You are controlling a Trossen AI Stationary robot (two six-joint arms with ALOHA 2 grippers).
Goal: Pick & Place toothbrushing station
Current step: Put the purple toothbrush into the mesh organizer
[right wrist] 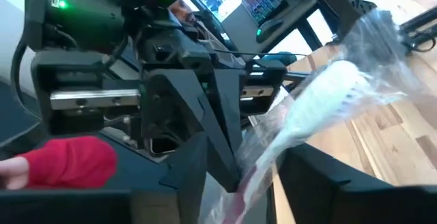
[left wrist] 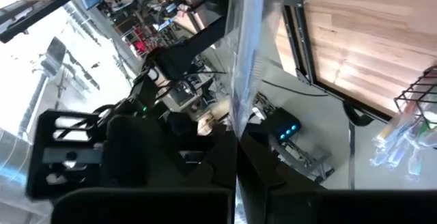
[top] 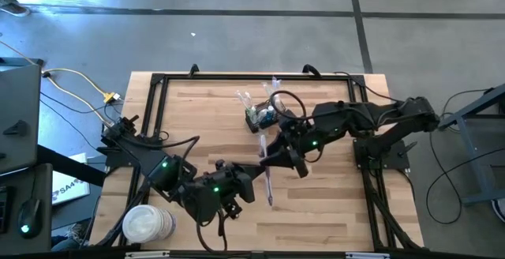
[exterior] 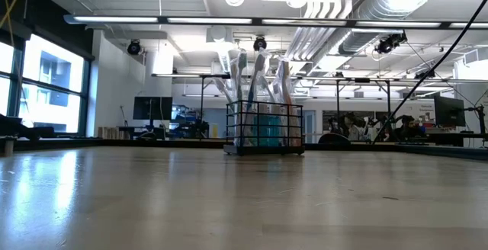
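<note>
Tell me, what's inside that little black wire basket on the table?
The basket holds several toothbrushes standing upright, heads poking above the rim. Something teal sits lower inside; the mesh hides what it is.

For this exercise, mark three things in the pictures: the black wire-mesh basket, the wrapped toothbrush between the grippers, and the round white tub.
wire-mesh basket (exterior: 264,126): low view, on its front mesh wall.
wrapped toothbrush (right wrist: 321,101): right wrist view, on its white bristle head inside the clear wrap.
round white tub (top: 147,224): high view, on its top face.

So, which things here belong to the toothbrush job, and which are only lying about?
Job:
- black wire-mesh basket holding wrapped toothbrushes
- wrapped toothbrush gripped by both the left end effector and the right end effector

Lying about:
- round white tub at the table's near left corner
</note>
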